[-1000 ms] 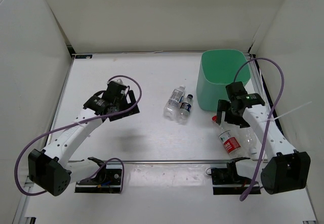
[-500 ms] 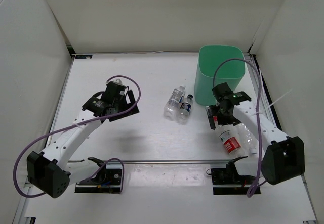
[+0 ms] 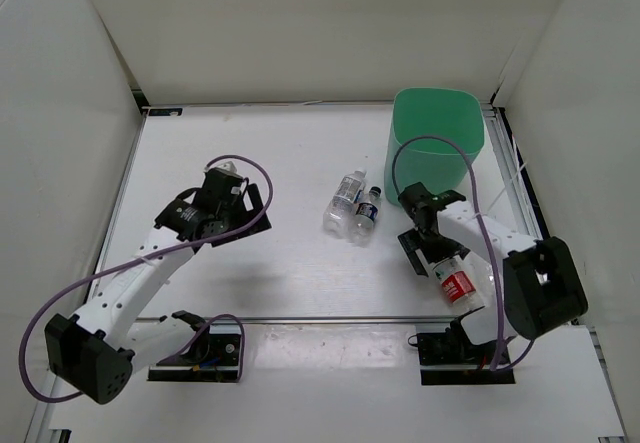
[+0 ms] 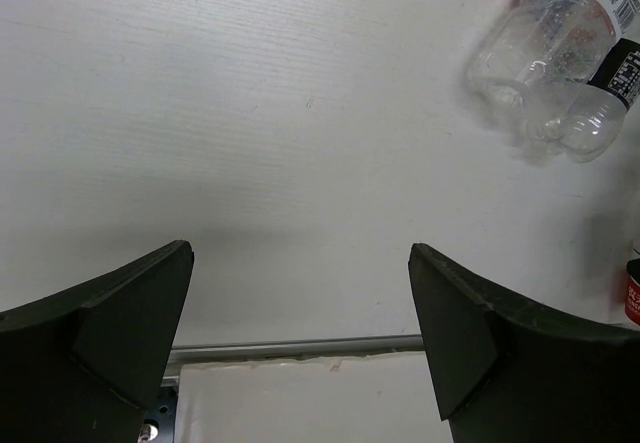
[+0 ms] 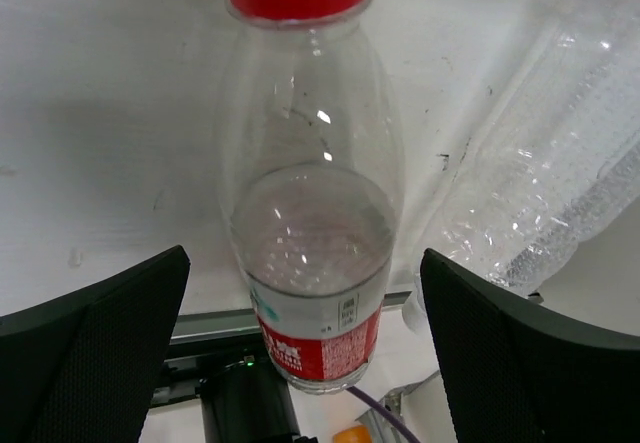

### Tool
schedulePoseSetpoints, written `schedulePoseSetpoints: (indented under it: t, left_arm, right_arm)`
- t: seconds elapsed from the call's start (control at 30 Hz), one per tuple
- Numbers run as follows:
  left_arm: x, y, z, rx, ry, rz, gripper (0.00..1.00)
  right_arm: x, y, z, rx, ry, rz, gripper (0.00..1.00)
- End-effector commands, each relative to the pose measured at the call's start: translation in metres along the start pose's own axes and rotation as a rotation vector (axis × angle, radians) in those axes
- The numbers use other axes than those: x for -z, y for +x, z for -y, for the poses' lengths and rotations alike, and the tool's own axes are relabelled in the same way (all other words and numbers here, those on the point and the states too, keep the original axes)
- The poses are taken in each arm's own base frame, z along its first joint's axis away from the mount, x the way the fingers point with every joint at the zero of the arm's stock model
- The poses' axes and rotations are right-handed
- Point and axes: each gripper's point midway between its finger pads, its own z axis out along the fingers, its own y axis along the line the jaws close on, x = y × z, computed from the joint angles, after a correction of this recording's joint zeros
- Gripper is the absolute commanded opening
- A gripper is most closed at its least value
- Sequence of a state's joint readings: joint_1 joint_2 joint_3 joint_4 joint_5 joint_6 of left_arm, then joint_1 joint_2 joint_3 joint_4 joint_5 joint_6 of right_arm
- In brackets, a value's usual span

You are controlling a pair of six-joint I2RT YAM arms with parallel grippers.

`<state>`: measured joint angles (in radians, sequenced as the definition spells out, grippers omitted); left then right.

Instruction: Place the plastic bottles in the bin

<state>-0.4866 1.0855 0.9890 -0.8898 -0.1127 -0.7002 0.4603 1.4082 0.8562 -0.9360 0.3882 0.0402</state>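
Right fingers (image 5: 110, 333) are straddling, wide apart, the red-capped bottle (image 5: 310, 213) lying by the tabletop's (image 3: 280, 153) front-right edge; their wrist camera is showing a clear bottle (image 5: 560, 133) alongside, mostly hidden from above. Left fingers (image 4: 110, 323) are hanging spread too.

A lab test cell — white table (image 3: 290, 143) boxed in by plain white panels (image 3: 300, 33)
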Motion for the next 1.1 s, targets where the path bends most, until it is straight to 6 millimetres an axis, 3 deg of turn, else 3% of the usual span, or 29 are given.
schedulePoseSetpoints:
  t: [0.0, 0.13, 0.2, 0.23, 0.33, 0.37, 0.47, 0.63, 0.73, 0.8, 0.83, 0.93, 0.97, 1.03, 1.07]
  left_arm:
    - [0.006, 0.005, -0.004, 0.003, 0.011, 0.009, 1.0]
    - [0.011, 0.009, -0.007, 0.024, 0.019, 0.018, 1.0]
    - [0.012, 0.012, -0.011, 0.033, 0.007, 0.018, 1.0]
    - [0.015, 0.012, -0.012, 0.044, 0.009, 0.021, 1.0]
    - [0.018, 0.015, -0.014, 0.054, 0.012, 0.024, 1.0]
    - [0.018, 0.015, -0.014, 0.054, 0.012, 0.024, 1.0]
    - [0.02, 0.015, -0.017, 0.054, 0.005, 0.03, 1.0]
    - [0.022, 0.012, -0.016, 0.055, 0.005, 0.043, 1.0]
    - [0.022, 0.012, -0.016, 0.055, 0.005, 0.043, 1.0]
    - [0.019, 0.01, -0.015, 0.054, -0.003, 0.034, 1.0]
    - [0.019, 0.01, -0.015, 0.054, -0.004, 0.034, 1.0]
    - [0.019, 0.007, -0.01, 0.044, 0.003, 0.028, 1.0]
    - [0.022, 0.001, -0.005, 0.046, 0.012, 0.038, 1.0]
    - [0.024, -0.002, -0.004, 0.034, 0.01, 0.036, 1.0]
    - [0.024, -0.004, -0.002, 0.033, 0.01, 0.036, 1.0]
  right_arm:
    - [-0.006, -0.005, -0.002, 0.024, 0.003, -0.028, 1.0]
    - [-0.015, -0.008, -0.018, 0.039, -0.069, -0.087, 0.97]
    - [-0.015, -0.007, -0.025, 0.053, -0.097, -0.11, 0.9]
    - [-0.017, -0.006, -0.026, 0.057, -0.097, -0.123, 0.85]
    - [-0.016, -0.002, -0.033, 0.061, -0.126, -0.151, 0.56]
    - [-0.016, -0.002, -0.033, 0.061, -0.126, -0.152, 0.4]
    - [-0.012, 0.001, -0.039, 0.105, -0.1, -0.156, 0.29]
    - [0.018, 0.002, -0.043, 0.208, 0.002, -0.086, 0.15]
    - [0.055, -0.019, -0.064, 0.281, 0.003, 0.106, 0.15]
    - [0.076, -0.025, -0.059, 0.267, 0.079, 0.15, 0.13]
    - [0.103, -0.042, -0.065, 0.242, 0.069, 0.229, 0.12]
    - [0.142, -0.065, -0.056, 0.142, 0.143, 0.306, 0.11]
    - [0.174, -0.087, -0.053, 0.085, 0.131, 0.394, 0.11]
    - [0.212, -0.116, -0.042, 0.019, 0.136, 0.515, 0.12]
    - [0.251, -0.144, -0.026, -0.056, 0.155, 0.643, 0.14]
